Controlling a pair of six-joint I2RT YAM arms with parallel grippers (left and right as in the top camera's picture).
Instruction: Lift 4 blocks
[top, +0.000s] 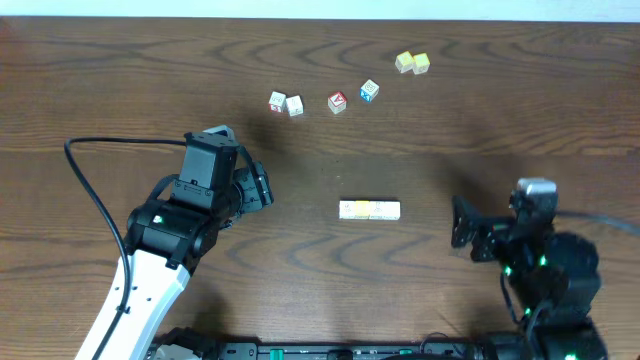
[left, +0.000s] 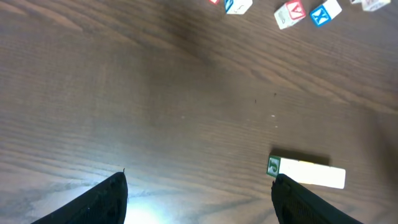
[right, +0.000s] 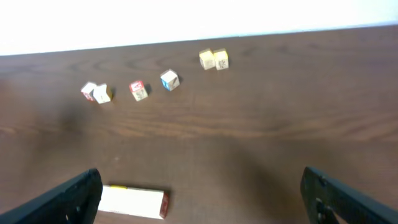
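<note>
The 4 blocks (top: 370, 210) lie side by side as a short pale bar on the wooden table's middle. In the left wrist view the blocks (left: 306, 173) show a green letter on their near end, just beyond my right-hand fingertip. In the right wrist view the blocks (right: 134, 201) show a red end face, beside my left-hand finger. My left gripper (top: 262, 188) (left: 199, 180) stands open to the bar's left, holding nothing. My right gripper (top: 462, 228) (right: 202, 180) stands wide open to the bar's right, also empty.
Along the far side of the table sit two whitish cubes (top: 286, 103), a red-faced cube (top: 337, 102), a blue-faced cube (top: 369, 91) and two pale yellow cubes (top: 412, 63). A black cable (top: 90, 190) loops left of the left arm.
</note>
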